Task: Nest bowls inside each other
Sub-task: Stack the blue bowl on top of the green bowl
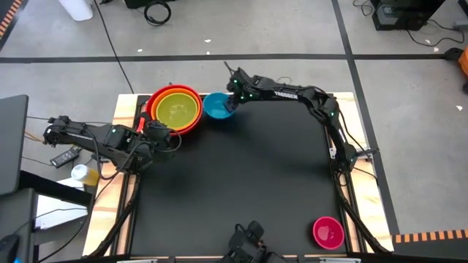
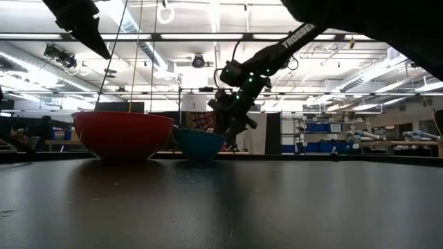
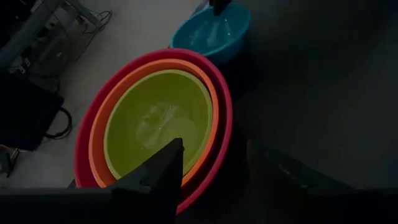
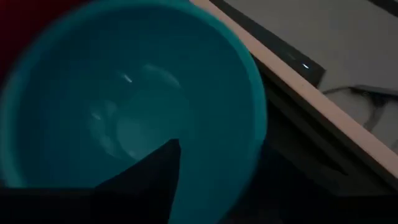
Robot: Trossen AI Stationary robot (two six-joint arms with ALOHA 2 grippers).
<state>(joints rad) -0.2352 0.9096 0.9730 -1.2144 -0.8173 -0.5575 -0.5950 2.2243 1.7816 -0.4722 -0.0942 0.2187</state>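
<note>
The red bowl (image 1: 153, 103) stands on the black table at the far left, with the orange bowl (image 1: 196, 121) and the yellow-green bowl (image 1: 177, 109) nested in it. The blue bowl (image 1: 216, 107) rests on its base just right of this stack. My right gripper (image 1: 232, 102) is open at the blue bowl's right rim (image 4: 252, 149), one finger (image 4: 152, 180) inside and the other outside. My left gripper (image 3: 214, 168) hangs open above the stack's near rim, clear of it. The pink bowl (image 1: 328, 231) sits at the near right. My right gripper straddles the blue bowl's right rim (image 4: 252, 149), slanting down from the table's right. One finger is inside the hollow and one outside. I cannot tell whether either finger touches the wall. The bowl stands upright on the table.
The table's far wooden edge (image 1: 292, 93) runs close behind the blue bowl. A camera mount (image 1: 248, 241) sits at the near edge. The middle of the black mat (image 1: 241, 175) lies between the stack and the pink bowl. A bottle and a remote lie off the table's left side.
</note>
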